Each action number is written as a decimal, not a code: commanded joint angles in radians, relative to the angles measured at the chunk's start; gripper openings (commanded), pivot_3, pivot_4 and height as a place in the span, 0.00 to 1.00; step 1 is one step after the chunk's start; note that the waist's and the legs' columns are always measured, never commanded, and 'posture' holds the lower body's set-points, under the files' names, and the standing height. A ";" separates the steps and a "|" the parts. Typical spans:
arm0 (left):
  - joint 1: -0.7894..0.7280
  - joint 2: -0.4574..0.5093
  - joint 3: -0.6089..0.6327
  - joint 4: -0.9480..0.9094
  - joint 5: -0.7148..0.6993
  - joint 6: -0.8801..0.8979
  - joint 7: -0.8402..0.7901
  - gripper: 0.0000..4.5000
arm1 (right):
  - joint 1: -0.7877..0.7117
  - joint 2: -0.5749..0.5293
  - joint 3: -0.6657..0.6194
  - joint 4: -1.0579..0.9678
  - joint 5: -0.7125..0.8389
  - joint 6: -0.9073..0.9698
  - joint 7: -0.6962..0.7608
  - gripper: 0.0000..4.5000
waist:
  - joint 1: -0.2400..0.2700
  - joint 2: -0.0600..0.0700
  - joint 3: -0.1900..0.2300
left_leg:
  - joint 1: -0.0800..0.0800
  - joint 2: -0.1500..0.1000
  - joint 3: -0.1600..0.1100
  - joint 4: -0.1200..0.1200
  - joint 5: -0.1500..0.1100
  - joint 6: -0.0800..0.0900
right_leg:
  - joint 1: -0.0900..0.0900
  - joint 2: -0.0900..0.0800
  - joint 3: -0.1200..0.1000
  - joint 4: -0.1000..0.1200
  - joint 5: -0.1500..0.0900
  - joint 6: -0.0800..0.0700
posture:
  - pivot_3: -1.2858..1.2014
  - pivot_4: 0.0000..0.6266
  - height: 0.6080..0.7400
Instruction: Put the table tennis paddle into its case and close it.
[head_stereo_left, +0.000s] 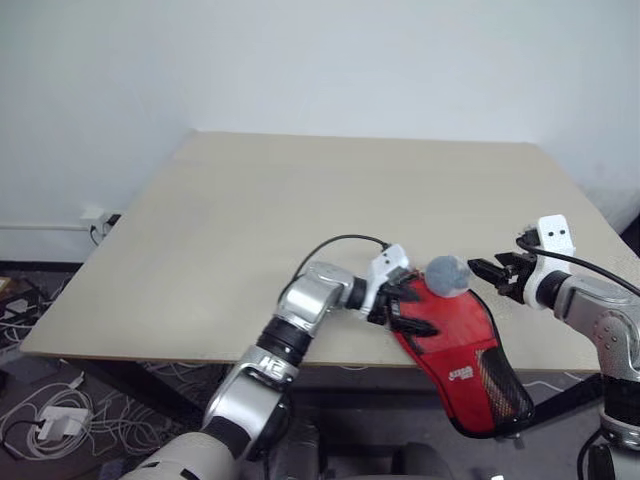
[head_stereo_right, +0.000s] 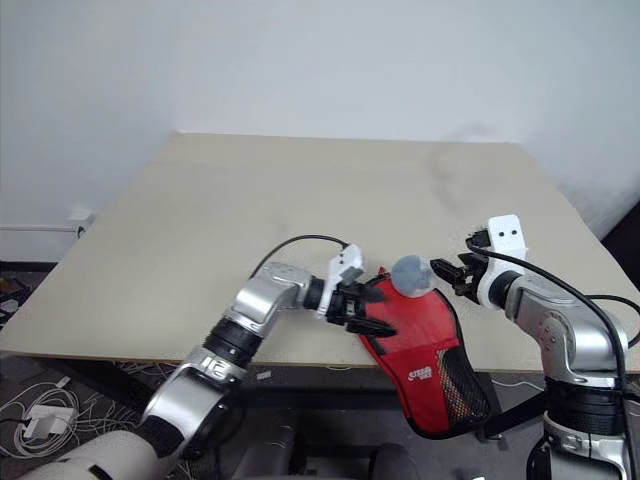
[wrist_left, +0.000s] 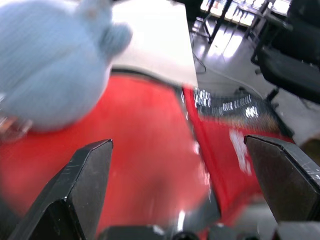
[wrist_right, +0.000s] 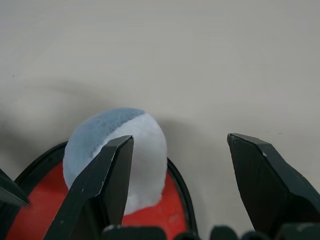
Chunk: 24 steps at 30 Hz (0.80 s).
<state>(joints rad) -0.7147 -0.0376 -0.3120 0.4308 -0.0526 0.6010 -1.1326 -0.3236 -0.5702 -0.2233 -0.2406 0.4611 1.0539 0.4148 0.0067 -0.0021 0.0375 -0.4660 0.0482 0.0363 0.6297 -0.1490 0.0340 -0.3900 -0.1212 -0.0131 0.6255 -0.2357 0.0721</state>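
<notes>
Clearly, one red case (head_stereo_left: 462, 362) lies at the near edge of the beige counter (head_stereo_left: 300, 220), its round end on the top and its narrow end, with the white logo and one black mesh pocket (head_stereo_left: 503, 392), hanging over the edge. One grey-and-white soft ball (head_stereo_left: 449, 274) sits on the round end of the case, at the far rim. Whether the table tennis paddle is inside the case cannot be told; what the left wrist view gives is red surface with a black edge beneath the ball.

Two grippers flank the case. The left gripper (head_stereo_left: 408, 312) moves at the case's left side, its two black fingers (wrist_left: 80, 190) spread wide apart over the red surface, holding nothing. The right gripper (head_stereo_left: 490, 272) hovers just to the right of the ball, above the counter and clear of the case; its two fingers (wrist_right: 107, 175) stand parted with nothing between them, one of them seen in front of the ball in the right wrist view.

Left of the counter, on the floor, lie white cables (head_stereo_left: 45, 425), and one wall socket (head_stereo_left: 95, 218) sits low on the wall.
</notes>
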 joint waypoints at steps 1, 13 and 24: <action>-0.025 -0.028 -0.031 0.024 0.021 -0.017 0.091 0.99 | -0.045 0.013 0.017 0.008 -0.010 -0.022 -0.013 0.72 | -0.005 0.001 0.000 | 0.000 0.000 0.000 0.000 0.000 0.000 | 0.000 0.000 0.000 0.000 0.000 0.000 | 0.52 0.00 0.81; 0.032 -0.009 -0.146 0.140 0.115 -0.085 0.268 0.99 | -0.106 0.091 -0.037 0.060 0.126 0.134 0.001 0.72 | -0.003 0.003 -0.001 | 0.001 0.000 0.000 0.000 0.000 0.000 | 0.002 0.000 0.000 0.000 0.000 0.000 | 0.52 0.00 0.81; 0.010 -0.013 -0.125 0.146 0.086 -0.073 0.276 0.99 | -0.114 0.114 0.026 0.124 0.135 0.240 0.003 0.72 | -0.003 0.004 -0.003 | 0.002 0.000 0.000 0.000 0.000 0.000 | 0.002 0.000 0.000 0.000 0.000 0.000 | 0.52 0.00 0.81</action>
<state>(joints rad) -0.7109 -0.0636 -0.4399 0.5291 0.0208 0.4925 -0.8792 -0.4214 -0.4525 -0.2143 -0.1212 0.5884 1.2830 0.4113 0.0033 0.0023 0.0349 -0.4642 0.0482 0.0365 0.6298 -0.1493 0.0337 -0.3879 -0.1213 -0.0132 0.6254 -0.2356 0.0718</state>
